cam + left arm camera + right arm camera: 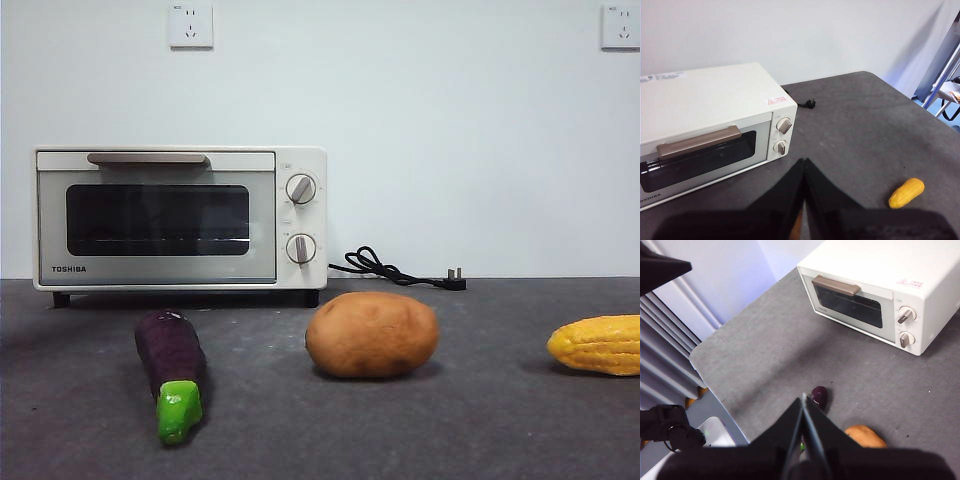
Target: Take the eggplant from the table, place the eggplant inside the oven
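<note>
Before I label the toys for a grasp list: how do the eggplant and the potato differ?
The eggplant is slim, long and dark purple with a green cap; the potato is plump, rounded and brown. The eggplant points toward the camera, the potato lies crosswise. Both lie on the table before the closed oven.

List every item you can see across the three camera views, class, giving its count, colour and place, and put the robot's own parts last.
oven: one, cream-white, door shut, at the back left of the table.
eggplant: one, dark purple with green cap, lying in front of the oven.
potato: one, brown, right of the eggplant.
corn cob: one, yellow, at the front view's right edge.
power cord: one, black, unplugged, right of the oven.
wall sockets: two, white, high on the wall.
table: one, dark grey.
left gripper: one, black, jaws shut, raised above the table.
right gripper: one, black, jaws shut, raised above the eggplant.
</note>
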`<action>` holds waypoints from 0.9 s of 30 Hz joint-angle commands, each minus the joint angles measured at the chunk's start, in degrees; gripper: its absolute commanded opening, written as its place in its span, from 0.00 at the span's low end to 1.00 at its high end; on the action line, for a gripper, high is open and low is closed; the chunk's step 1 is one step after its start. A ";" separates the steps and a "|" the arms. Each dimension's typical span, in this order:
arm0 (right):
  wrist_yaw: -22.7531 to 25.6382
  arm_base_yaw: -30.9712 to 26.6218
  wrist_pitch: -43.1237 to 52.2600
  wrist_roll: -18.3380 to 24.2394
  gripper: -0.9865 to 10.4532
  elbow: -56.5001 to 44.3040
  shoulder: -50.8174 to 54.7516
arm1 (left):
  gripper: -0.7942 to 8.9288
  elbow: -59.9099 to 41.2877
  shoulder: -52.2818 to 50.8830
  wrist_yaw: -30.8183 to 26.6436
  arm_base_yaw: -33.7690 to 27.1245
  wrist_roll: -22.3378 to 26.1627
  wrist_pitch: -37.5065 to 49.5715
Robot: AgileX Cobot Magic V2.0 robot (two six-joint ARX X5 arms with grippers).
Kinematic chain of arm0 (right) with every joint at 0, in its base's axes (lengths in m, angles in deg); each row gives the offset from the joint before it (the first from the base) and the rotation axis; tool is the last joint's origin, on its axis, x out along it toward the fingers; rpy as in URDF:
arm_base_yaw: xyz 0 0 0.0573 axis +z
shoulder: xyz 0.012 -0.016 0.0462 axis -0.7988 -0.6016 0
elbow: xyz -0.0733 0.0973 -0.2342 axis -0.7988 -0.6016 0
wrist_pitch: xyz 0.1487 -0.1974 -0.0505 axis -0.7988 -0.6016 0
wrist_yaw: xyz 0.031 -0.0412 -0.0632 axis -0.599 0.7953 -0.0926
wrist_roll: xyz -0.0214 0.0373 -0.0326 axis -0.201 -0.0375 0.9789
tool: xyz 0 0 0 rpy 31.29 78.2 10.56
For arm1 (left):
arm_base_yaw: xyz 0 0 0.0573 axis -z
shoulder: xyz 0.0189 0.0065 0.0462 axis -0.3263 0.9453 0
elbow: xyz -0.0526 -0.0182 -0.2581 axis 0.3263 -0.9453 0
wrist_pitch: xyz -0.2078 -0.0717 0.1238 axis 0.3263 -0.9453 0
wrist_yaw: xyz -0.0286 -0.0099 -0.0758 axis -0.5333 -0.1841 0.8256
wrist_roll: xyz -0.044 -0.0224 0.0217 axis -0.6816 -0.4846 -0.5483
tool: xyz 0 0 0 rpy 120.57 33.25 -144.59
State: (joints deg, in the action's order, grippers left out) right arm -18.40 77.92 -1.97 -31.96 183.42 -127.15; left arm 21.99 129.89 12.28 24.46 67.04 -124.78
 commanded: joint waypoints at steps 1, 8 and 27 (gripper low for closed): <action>-0.15 0.57 0.22 0.48 0.08 0.28 -0.15 | 0.08 0.17 0.07 0.00 0.20 0.72 0.02; -0.22 0.66 -0.04 0.46 0.09 0.28 -0.15 | 0.08 0.17 0.09 0.00 0.20 0.70 -0.02; -2.60 1.03 -1.16 0.24 0.64 0.28 -0.17 | 0.08 0.17 1.01 -0.02 0.20 1.79 -0.90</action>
State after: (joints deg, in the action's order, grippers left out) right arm -20.82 78.84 -3.20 -31.96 183.42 -127.17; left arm 21.99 130.89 12.28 24.48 67.87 -125.85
